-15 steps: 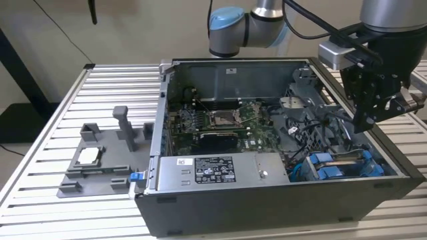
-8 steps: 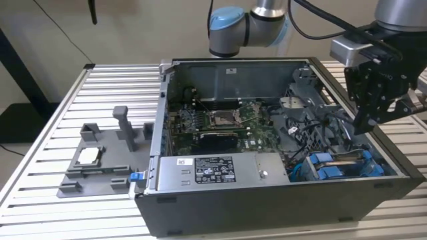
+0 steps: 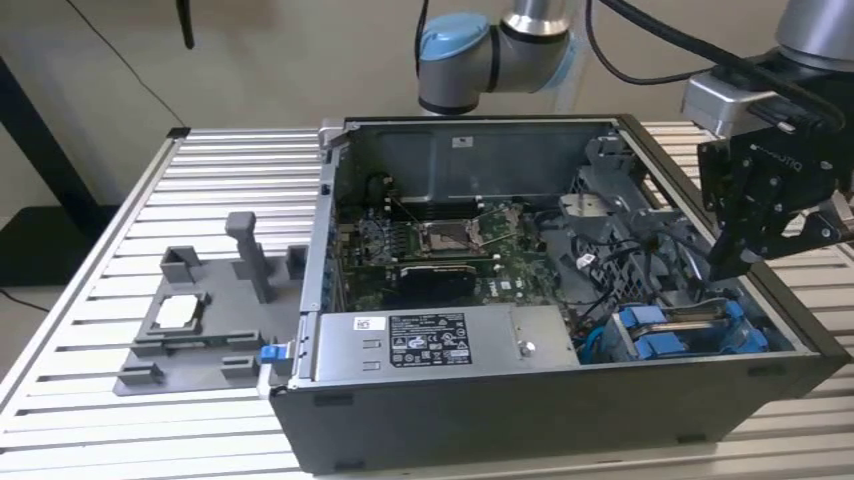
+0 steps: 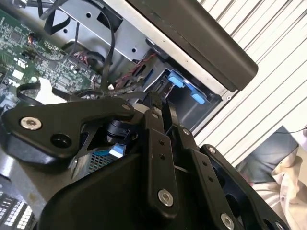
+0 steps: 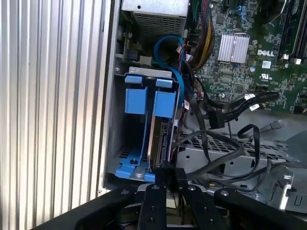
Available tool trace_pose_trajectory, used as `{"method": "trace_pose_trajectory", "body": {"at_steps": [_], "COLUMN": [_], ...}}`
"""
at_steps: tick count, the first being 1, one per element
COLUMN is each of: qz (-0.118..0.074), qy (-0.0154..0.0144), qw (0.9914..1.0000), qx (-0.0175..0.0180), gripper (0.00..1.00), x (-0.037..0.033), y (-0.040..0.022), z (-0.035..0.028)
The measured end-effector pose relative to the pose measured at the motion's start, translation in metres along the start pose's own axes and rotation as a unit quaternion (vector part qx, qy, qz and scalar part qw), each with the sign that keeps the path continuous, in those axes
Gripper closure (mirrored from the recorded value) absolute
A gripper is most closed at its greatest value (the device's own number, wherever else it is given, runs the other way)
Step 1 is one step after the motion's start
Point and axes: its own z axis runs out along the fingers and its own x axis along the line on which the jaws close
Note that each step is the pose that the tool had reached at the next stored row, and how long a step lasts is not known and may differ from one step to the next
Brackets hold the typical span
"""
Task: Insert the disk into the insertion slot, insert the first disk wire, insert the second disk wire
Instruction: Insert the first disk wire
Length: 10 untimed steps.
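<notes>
Two black fingers of gripper (image 5: 168,176) drawn close, narrow gap at most; anything pinched between them not readable. Same narrow set on gripper (image 4: 161,104) in the second wrist view.

Just beyond the tips: disk (image 5: 160,139), edge-on, seated in insertion slot (image 5: 144,73), blue carrier tabs at its end. In the exterior view, gripper (image 3: 723,268) tilted over the rim of computer case (image 3: 534,420), slot directly beneath the tips.

Beside the slot, near the tips: tangle of black cables (image 5: 209,117). Blue cable (image 5: 168,37) looping a little farther on. One connector end (image 5: 276,125) lying free on grey perforated metal, apart from the disk.

Farther from gripper: green motherboard (image 3: 441,235) on the case floor, then grey power-supply box (image 3: 414,340) along the case wall.

Farthest: grey fixture (image 3: 200,320) with upright posts, well apart, across the case from the gripper; seen from the exterior view.

Under everything: slatted aluminium table (image 3: 80,330). Plain beige wall (image 3: 267,60) behind. Same slats alongside the case in both wrist views.
</notes>
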Motion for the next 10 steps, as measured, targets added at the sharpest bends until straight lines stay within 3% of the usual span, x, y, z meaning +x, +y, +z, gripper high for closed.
{"method": "trace_pose_trajectory", "body": {"at_steps": [7,8,10], "qz": [0.011,0.012,0.013], "qy": [-0.0062,-0.0101,-0.0235], "qw": [0.99993,0.99988,0.99963], "qx": [-0.0002,0.0002,0.0014], "gripper": [0.81,0.81,0.81], "x": [0.0058,0.0061,0.0068], "y": [0.001,0.0011,0.0013], "z": [0.0054,0.0055,0.0056]}}
